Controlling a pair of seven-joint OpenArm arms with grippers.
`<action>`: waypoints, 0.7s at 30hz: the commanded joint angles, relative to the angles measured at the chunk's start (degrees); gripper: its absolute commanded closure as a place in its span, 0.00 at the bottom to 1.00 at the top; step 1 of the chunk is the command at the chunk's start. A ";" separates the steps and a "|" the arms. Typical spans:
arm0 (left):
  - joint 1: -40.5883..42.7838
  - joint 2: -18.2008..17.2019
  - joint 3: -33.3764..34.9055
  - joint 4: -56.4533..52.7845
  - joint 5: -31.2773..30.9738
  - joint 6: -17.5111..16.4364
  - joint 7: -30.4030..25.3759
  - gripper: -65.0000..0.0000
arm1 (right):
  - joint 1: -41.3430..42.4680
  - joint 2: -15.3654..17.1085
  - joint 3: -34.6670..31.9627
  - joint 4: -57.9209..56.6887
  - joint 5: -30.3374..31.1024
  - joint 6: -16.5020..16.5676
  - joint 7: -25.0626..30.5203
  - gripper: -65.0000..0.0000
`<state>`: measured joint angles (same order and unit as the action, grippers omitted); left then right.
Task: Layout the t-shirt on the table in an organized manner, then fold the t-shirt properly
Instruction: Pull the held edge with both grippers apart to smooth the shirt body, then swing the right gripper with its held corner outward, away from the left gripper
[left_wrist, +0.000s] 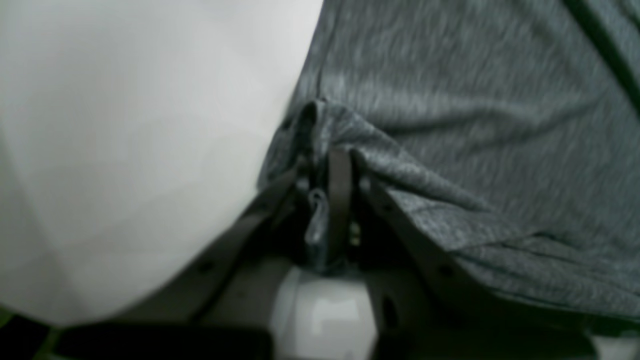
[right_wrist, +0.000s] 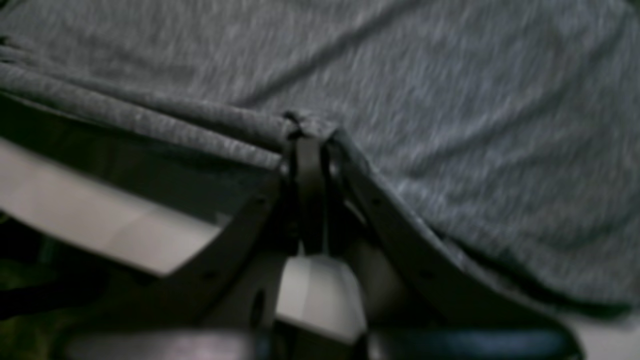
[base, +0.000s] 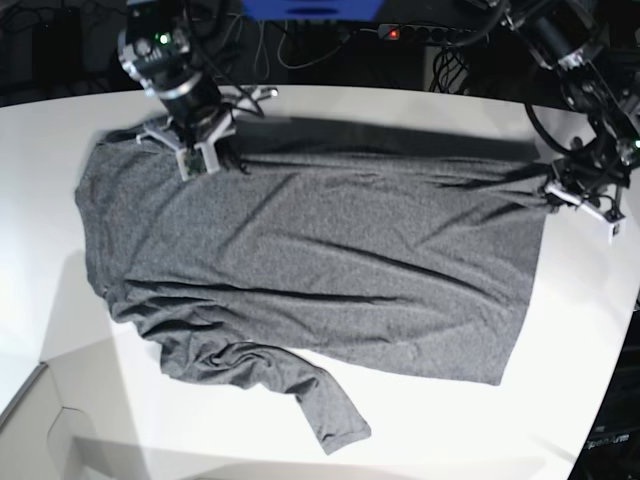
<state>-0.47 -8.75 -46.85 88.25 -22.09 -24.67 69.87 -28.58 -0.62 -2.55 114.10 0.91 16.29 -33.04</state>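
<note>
1. The large heathered charcoal-grey jersey t-shirt (base: 300, 260) lies spread across the big smooth white worktop (base: 600, 330), body mostly flat and creased, its far edge held at two places.
2. The right arm's fingers (right_wrist: 310, 145) are pressed together on a bunched pinch of the t-shirt's far edge near the shoulder end. In the base view this gripper (base: 198, 150) sits on the fabric at the shirt's far corner on that view's left.
3. The left arm's fingers (left_wrist: 330, 165) are likewise clamped on a gathered fold of the t-shirt, right at its side edge where bare worktop begins. In the base view that gripper (base: 580, 195) is at the shirt's opposite far corner.
4. Judging from the straight ridge of cloth between the two grips, the far edge is held at both ends to keep it taut, probably so the shirt can be straightened or drawn over into a fold.
5. One sleeve (base: 320, 400) trails loose from the t-shirt's near edge, rumpled, so the layout looks unfinished.
6. The worktop has a curved edge; beyond the shirt's far side the room is dark, with cables (base: 290, 50) and a small red light.
</note>
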 joint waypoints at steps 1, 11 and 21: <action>-1.42 -1.05 -0.14 0.15 -0.55 0.09 -0.90 1.00 | 0.75 0.23 0.04 1.02 0.28 0.28 0.47 1.00; -6.17 -2.72 6.19 -2.40 -0.46 0.18 -0.90 1.00 | 6.03 1.37 -0.22 -1.36 0.37 0.28 -2.44 1.00; -11.09 -2.46 7.51 -2.49 8.77 0.18 -0.99 1.00 | 9.72 1.37 -0.22 -4.61 0.37 0.28 -2.44 1.00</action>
<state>-10.55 -10.35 -39.20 84.84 -12.97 -24.64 69.84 -19.27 0.78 -2.81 108.68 0.97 16.47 -36.82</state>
